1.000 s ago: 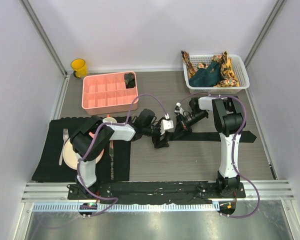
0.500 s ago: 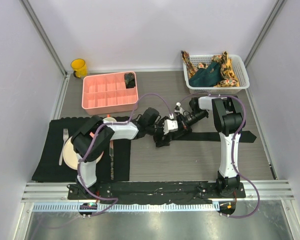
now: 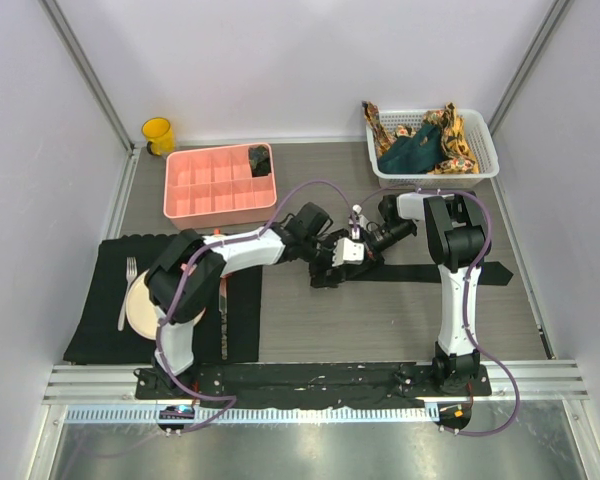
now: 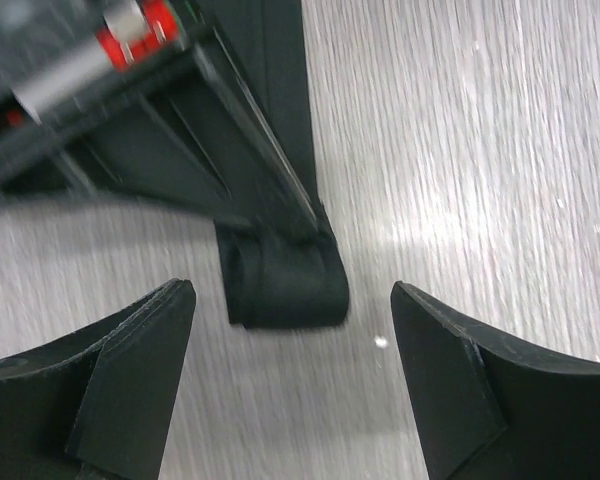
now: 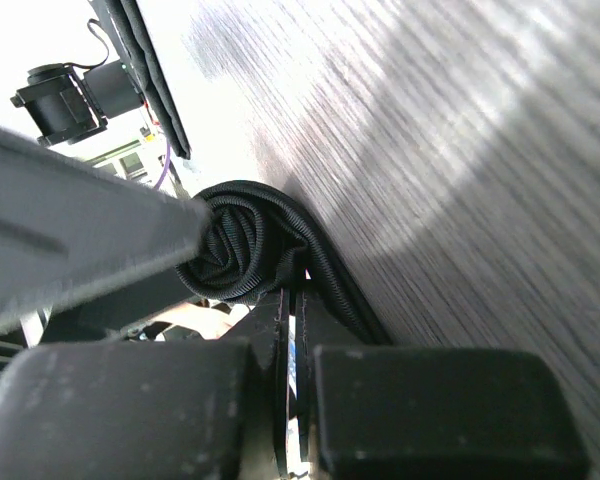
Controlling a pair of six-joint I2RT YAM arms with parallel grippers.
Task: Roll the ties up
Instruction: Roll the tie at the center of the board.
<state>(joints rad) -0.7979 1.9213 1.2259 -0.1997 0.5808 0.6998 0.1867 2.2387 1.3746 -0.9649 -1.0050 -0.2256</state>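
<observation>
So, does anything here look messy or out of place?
Only the white basket at the back right: orange patterned ties spill over its rim in a heap. The black tie is rolled only at one end, the rest lying flat, which looks unfinished rather than a mishap.

I've turned the left gripper and slightly raised the left arm [image 3: 242, 252], straightening its elbow. That keeps the left gripper [image 4: 292, 292] in close beside the right gripper [image 3: 368, 247], over the rolled end of the black tie [image 5: 235, 250].
</observation>
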